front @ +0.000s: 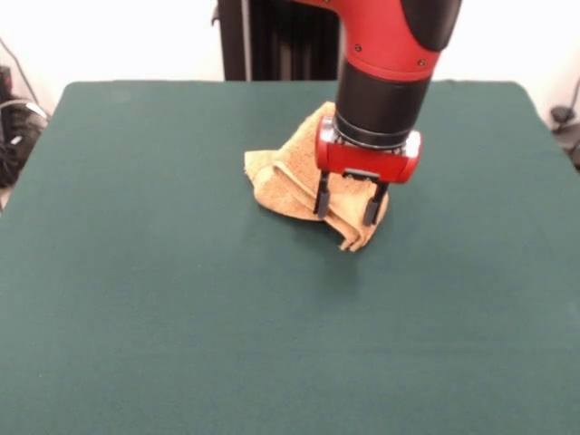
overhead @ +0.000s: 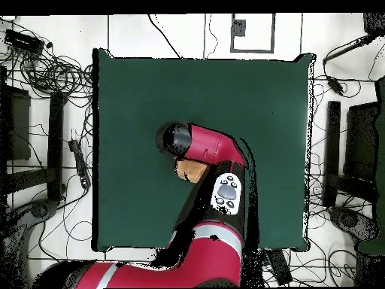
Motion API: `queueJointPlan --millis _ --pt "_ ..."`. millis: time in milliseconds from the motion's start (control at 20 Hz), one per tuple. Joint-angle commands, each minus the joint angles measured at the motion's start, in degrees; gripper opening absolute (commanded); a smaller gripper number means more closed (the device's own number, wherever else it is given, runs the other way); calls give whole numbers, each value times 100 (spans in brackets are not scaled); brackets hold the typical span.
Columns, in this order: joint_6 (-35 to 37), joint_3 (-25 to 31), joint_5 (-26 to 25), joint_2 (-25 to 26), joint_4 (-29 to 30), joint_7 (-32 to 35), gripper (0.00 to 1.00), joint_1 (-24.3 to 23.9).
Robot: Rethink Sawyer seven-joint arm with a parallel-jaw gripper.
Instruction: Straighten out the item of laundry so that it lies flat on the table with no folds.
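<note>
The orange-tan terry towel (front: 294, 177) lies crumpled in a folded heap on the dark green table (front: 181, 299), a little behind the table's middle in the front view. My gripper (front: 346, 205) hangs over the towel's right part with its two dark fingers (front: 322, 194) spread apart and nothing between them; the tips are just above or at the cloth. In the overhead view the arm covers most of the towel, and only a small tan patch (overhead: 191, 171) shows beside the gripper's wrist (overhead: 175, 138).
The arm's red and black links (overhead: 218, 196) reach across the table's near side in the overhead view. Cables and equipment (overhead: 45, 68) lie on the floor around the table (overhead: 128, 90). The pedestal (front: 272, 41) stands behind the table.
</note>
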Motion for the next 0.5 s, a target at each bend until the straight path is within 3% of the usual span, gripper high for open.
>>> queueJointPlan --millis 50,500 --pt "378 371 410 292 611 1704 100 123" --pt "-15 479 613 377 812 1712 100 112"
